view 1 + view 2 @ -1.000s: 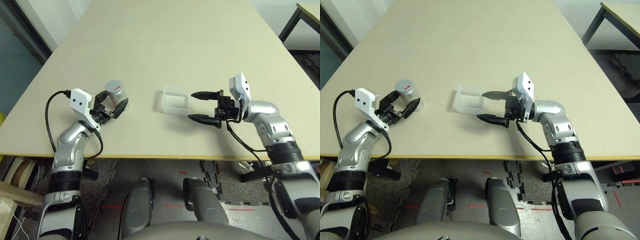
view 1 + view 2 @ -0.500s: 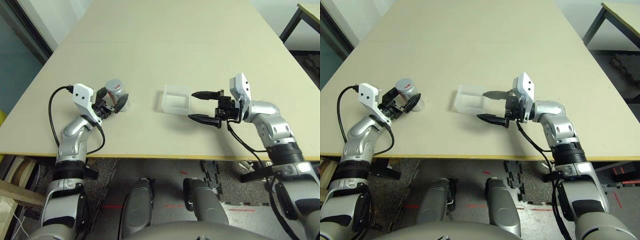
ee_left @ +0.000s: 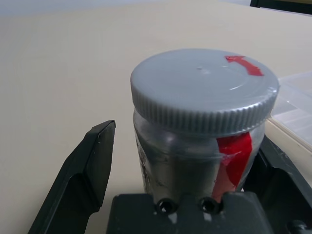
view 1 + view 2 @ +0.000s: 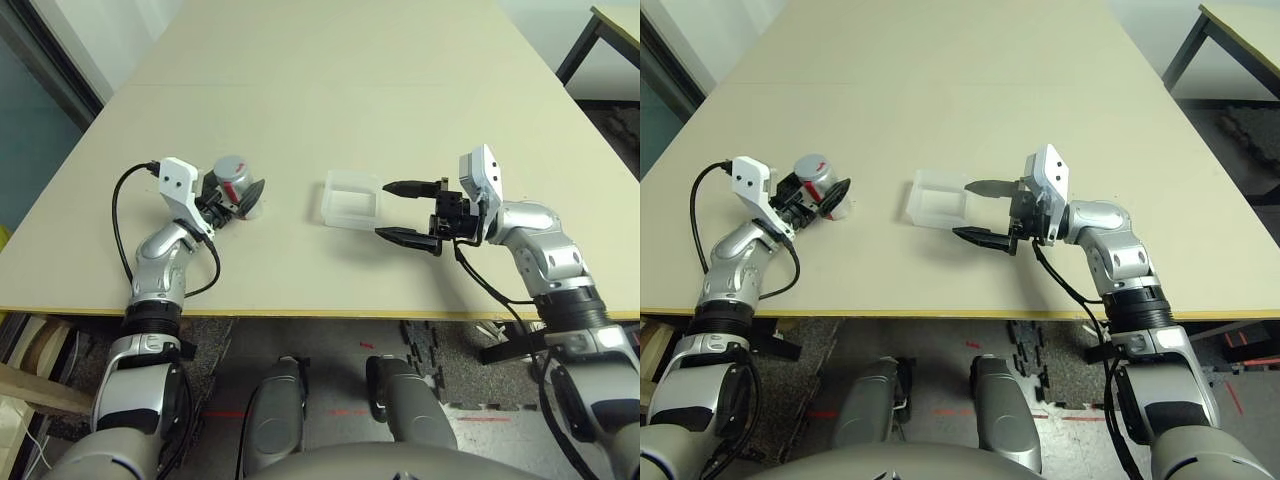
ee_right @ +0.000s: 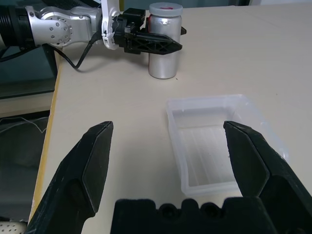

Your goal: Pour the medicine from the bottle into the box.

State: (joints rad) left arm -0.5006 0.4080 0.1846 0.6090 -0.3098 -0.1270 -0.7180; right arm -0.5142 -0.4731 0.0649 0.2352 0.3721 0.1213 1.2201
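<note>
No readable writing or brand is seen on the small white-grey cylindrical bottle (image 3: 200, 146); only a red vertical stripe on its side and a red arrow mark on its ribbed grey screw cap (image 3: 204, 87) can be made out. The bottle stands upright on the pale beige table (image 4: 330, 110), capped, at about nine o'clock from the small square shallow tray of translucent clear plastic (image 4: 351, 200), with bare tabletop between them. The left gripper (image 4: 238, 199) is placed around the bottle, its two black fingers spread to either side of the body; in the left wrist view a gap is seen between one finger (image 3: 85, 170) and the bottle wall, while the other finger lies close against the striped side, and whether contact is made there cannot be told. The bottle is not clamped.

The clear tray lies flat near the middle of the table and nothing can be made out inside it. The tiny pill cannot be made out. At three o'clock from the tray the right gripper (image 4: 405, 212) is held low over the table, its jaws wide apart and empty, the fingertips pointing toward the tray's near edge. A dark-framed second table (image 4: 605, 30) is seen at about two o'clock beyond the beige one.
</note>
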